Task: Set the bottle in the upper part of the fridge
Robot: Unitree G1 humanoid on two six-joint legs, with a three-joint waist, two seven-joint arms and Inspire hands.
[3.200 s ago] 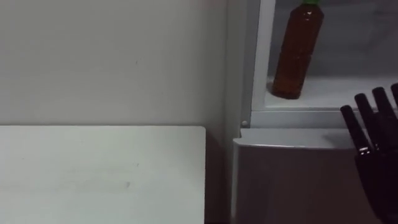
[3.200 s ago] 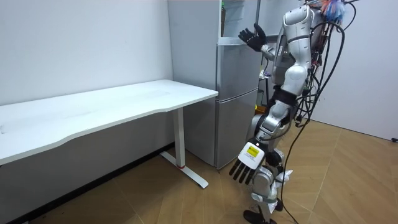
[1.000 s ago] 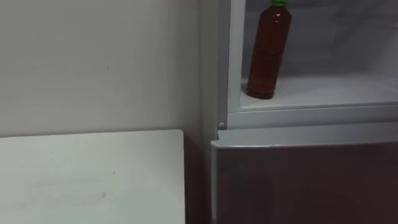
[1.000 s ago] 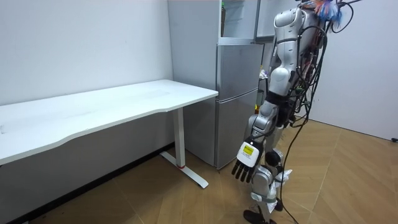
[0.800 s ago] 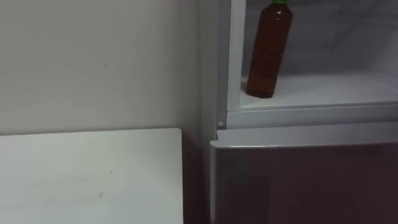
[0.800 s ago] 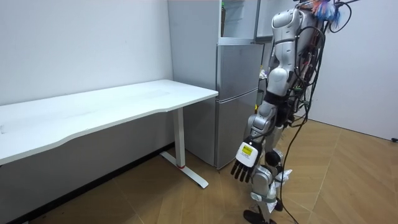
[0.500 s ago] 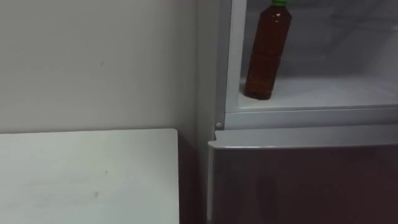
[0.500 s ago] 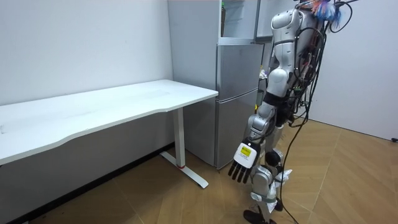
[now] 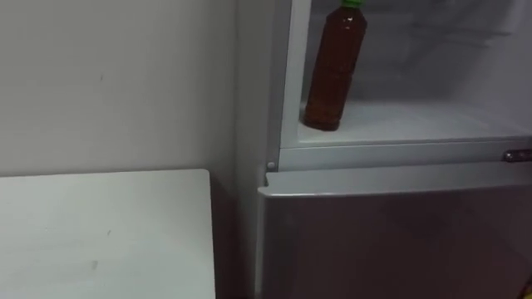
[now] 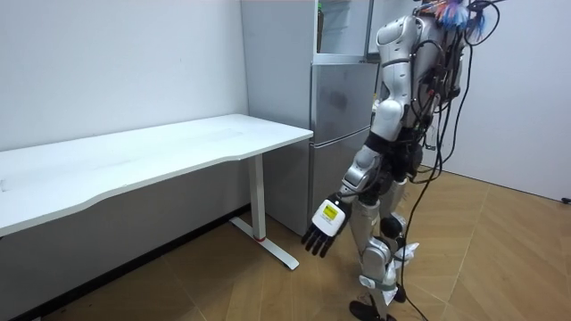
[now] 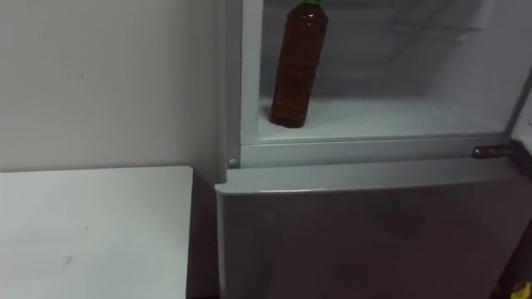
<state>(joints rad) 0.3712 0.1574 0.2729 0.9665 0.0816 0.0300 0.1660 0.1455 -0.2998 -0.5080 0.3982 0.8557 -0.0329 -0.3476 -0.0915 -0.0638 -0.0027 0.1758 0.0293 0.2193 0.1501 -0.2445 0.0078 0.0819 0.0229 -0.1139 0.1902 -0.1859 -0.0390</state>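
A brown bottle with a green cap stands upright on the white shelf of the open upper fridge, near its left wall; it is also seen as bottle. Nothing touches it. I stand right in front of the fridge. My left hand hangs low beside my leg, fingers straight and holding nothing.
The grey lower fridge door is closed below the shelf. A white table stands against the wall to the left of the fridge, with a narrow gap between them. A door hinge shows at the right edge.
My right hand, raised at the fridge shelf 3.2 s ago, has dropped out of sight. The bottle stays put. My left hand has moved a little, and the eye views have shifted.
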